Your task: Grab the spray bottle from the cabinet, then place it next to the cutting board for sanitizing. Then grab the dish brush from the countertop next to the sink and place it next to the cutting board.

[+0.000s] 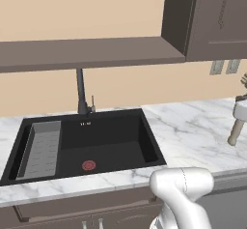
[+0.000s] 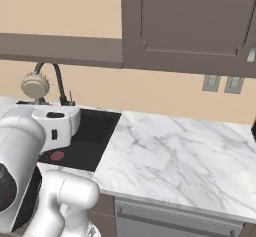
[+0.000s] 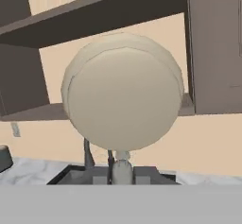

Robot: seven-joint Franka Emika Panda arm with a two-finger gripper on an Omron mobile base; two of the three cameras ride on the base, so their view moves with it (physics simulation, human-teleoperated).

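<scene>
One brush (image 3: 124,100) sits clamped by its handle in the pincer (image 3: 122,173), lifted in front of the sink (image 1: 111,141); carry it level, clear of the faucet (image 1: 81,93), toward the board.

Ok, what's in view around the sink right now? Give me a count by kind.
Dish brush: 1, held in the shut gripper
Sink: 1
Faucet: 1
Wall outlets: 3
Wall cabinets: 2
Total: 8
</scene>
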